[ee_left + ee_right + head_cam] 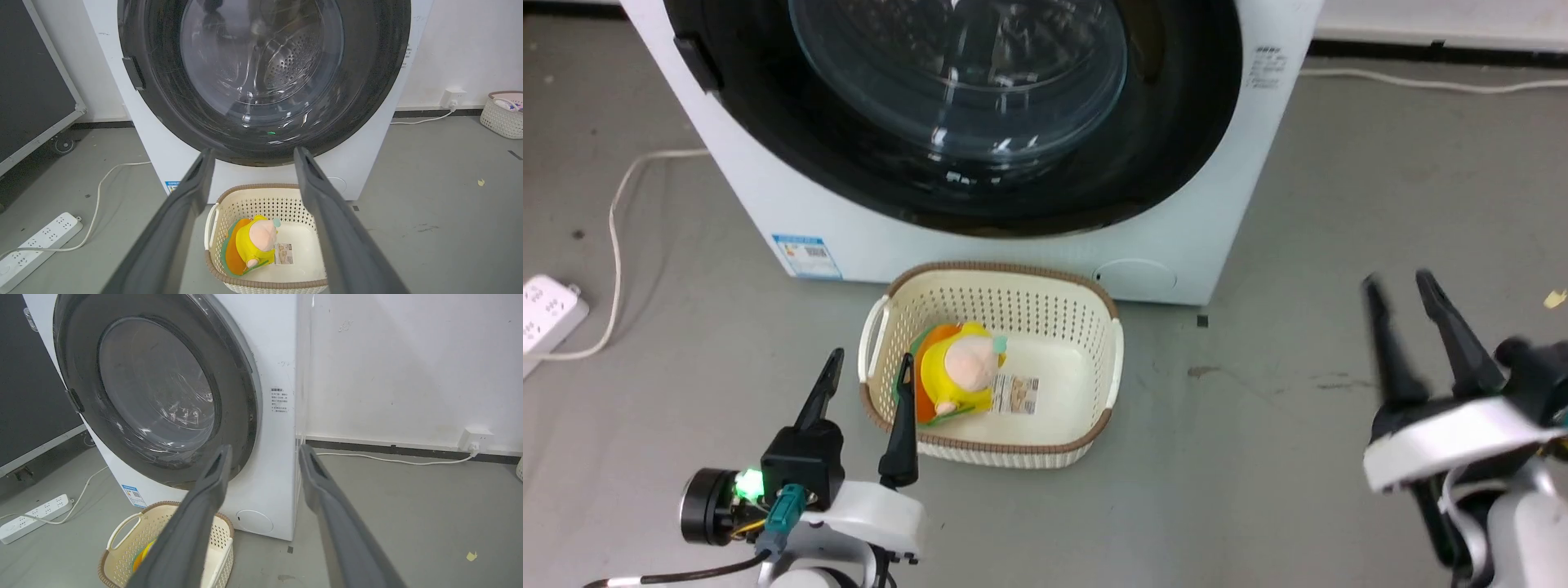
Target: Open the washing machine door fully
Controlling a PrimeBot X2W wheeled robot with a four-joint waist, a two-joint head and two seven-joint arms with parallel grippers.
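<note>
Wall socket (474, 437) shows from the wrist views; washing machine door (1176, 122) closed; left end effector (870, 357), right end effector (1396, 279) released.

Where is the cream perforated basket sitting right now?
In the head view, the basket sits on the floor at centre, directly in front of the washing machine and below its door. The left gripper hovers by its left edge.

Closed washing machine door (261, 73) ahead; left gripper (253, 152) spread, empty; basket (261, 187) with plush toy (253, 241) before door
</note>
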